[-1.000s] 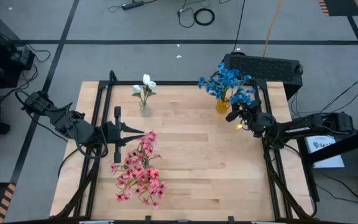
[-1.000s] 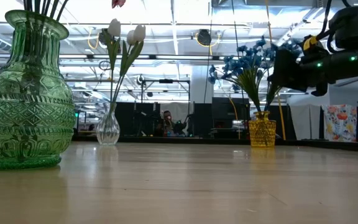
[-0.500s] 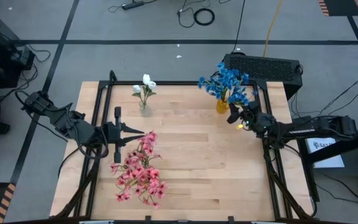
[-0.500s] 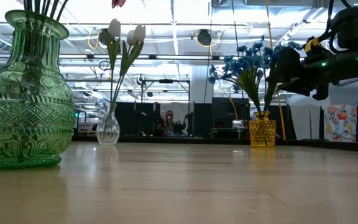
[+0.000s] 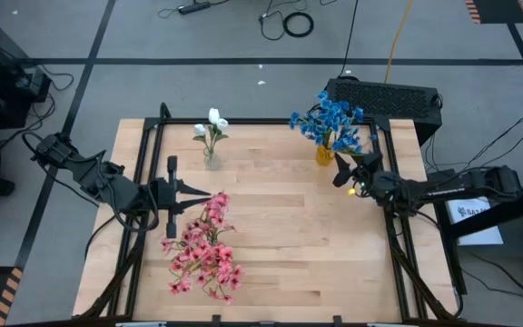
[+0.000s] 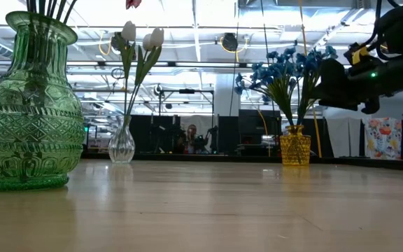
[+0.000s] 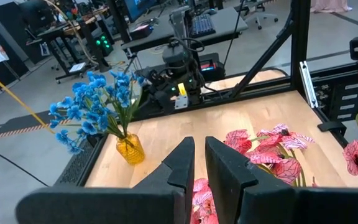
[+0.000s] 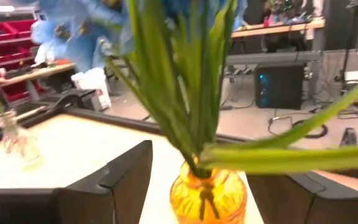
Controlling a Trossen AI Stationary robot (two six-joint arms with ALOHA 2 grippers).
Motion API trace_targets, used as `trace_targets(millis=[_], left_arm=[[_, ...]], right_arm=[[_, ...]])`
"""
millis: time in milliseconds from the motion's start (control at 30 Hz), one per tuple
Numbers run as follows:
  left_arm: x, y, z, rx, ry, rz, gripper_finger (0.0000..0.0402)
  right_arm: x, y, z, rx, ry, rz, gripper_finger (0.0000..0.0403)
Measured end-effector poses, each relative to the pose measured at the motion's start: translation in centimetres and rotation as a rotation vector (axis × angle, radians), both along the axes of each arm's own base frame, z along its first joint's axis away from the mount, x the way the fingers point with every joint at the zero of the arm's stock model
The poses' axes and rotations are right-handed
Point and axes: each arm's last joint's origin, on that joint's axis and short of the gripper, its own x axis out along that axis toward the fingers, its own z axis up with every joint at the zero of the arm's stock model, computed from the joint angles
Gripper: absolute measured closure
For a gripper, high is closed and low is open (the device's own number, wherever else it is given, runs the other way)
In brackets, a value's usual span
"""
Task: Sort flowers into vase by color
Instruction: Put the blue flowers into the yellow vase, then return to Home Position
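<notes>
The right tool hangs just beside the squat amber glass vase at the far right corner of the pale wooden worktop, its fingers spread wide and empty. Through the right wrist view the vase sits dead ahead between the two dark fingers, with the upright green stems of the bright blue flower sprigs rising straight out of it. So the blue bunch lies directly in front of this tool, long axis vertical, already seated in its vase. The left tool is pressed nearly together with nothing in it, parked by the pink flower sprigs standing in the green ribbed glass vase. White tulips stand in a small clear vase at the far edge.
</notes>
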Motion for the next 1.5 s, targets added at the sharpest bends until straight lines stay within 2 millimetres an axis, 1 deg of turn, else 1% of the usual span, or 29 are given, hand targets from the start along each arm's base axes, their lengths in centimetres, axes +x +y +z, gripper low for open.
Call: trace_targets(millis=[333,467,700,800,900,1000,1067,1167,1200,1233,1333,1433,1500], left_arm=[[0.0,0.0,0.0,-0.001,0.000,0.000,0.0355],[-0.1,0.0,0.1,-0.004,-0.011,-0.001,0.0355],[-1.6,1.0,1.7,0.015,-0.081,0.015,0.0355],[-2.7,1.7,2.2,-0.001,-0.114,0.018,0.0355],[-3.8,2.4,2.8,0.000,-0.147,0.019,0.0355],[-4.6,3.2,3.2,-0.001,-0.175,0.055,0.0355],[-4.8,3.7,3.2,0.004,-0.185,0.089,0.0355],[-4.4,4.3,2.5,0.005,-0.171,0.143,0.0355],[-4.2,4.5,2.2,0.002,-0.162,0.161,0.0355],[-4.0,4.6,1.7,-0.005,-0.151,0.173,0.0355],[-3.5,4.6,-0.5,-0.027,-0.104,0.182,0.0360],[-3.2,4.4,-3.0,-0.048,-0.078,0.181,0.0386],[-3.5,4.3,-4.1,-0.062,-0.093,0.168,0.0396]], right_arm=[[-0.3,1.5,-0.8,0.074,0.024,0.112,0.0161],[-0.2,2.4,-0.8,0.097,0.016,0.242,0.0161],[-0.2,4.0,-0.4,0.119,-0.032,0.398,0.0167],[-0.1,4.7,0.0,0.082,-0.031,0.510,0.0185],[-0.1,5.5,0.6,0.009,-0.030,0.656,0.0216],[0.0,6.0,1.3,-0.062,-0.048,0.757,0.0260],[0.0,6.2,1.5,-0.110,-0.050,0.814,0.0298],[0.0,6.5,1.9,-0.189,-0.056,0.898,0.0367],[0.0,6.6,2.1,-0.215,-0.059,0.916,0.0384],[0.1,6.6,2.2,-0.235,-0.068,0.925,0.0393],[0.2,6.7,2.4,-0.265,-0.085,0.923,0.0396],[0.4,6.8,2.2,-0.275,-0.062,0.924,0.0401],[0.5,6.8,2.0,-0.259,-0.055,0.927,0.0402]])
